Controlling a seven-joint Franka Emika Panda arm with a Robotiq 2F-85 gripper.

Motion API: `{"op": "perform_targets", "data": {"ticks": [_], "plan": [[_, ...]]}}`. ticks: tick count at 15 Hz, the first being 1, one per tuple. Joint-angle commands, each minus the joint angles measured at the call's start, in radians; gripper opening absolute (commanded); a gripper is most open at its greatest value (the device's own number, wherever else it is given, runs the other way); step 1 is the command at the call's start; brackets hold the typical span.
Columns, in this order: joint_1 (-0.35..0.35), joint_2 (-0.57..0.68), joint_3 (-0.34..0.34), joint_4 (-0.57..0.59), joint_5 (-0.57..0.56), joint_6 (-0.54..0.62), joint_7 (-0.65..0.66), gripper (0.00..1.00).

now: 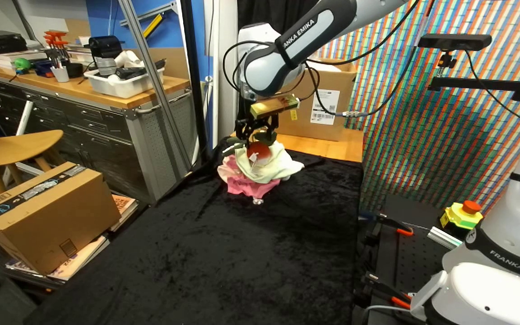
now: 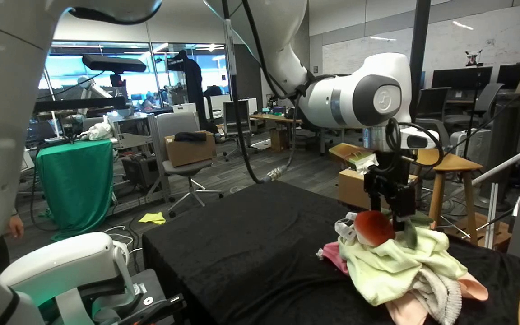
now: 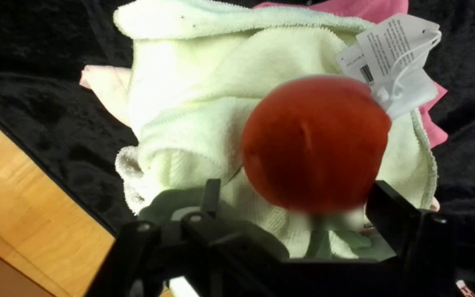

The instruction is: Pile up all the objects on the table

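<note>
In the wrist view we find the gripper (image 3: 295,196) at the top of the pile, its fingers (image 3: 210,200) spread well apart. The red-and-white item (image 3: 316,144) shows between and beyond them; we cannot tell whether either finger touches it. We record that item resting on the cream cloth (image 2: 377,271), with a printed white tag (image 3: 392,45) on a white loop at its side. A dark green piece (image 2: 422,220) lies on the same cloth by the gripper, which partly hides it in the wrist view.

Below the cream cloth we note the pink cloth (image 1: 248,186), some peach fabric (image 2: 474,287) and a greyish-white cloth (image 2: 438,291), each protruding at the edges. The whole pile sits on the black-covered table (image 1: 242,253), near a wooden surface (image 3: 27,185) on which a cardboard box (image 1: 305,124) stands.
</note>
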Motion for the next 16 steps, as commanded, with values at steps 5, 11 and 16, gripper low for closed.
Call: {"op": "perform_targets", "data": {"ticks": [5, 11, 16], "plan": [[0.054, -0.243, 0.007, -0.207, -0.097, -0.006, 0.022, 1.00], [0.077, -0.514, 0.127, -0.404, -0.061, -0.178, -0.116, 1.00], [0.090, -0.733, 0.205, -0.527, 0.005, -0.290, -0.216, 1.00]]}}
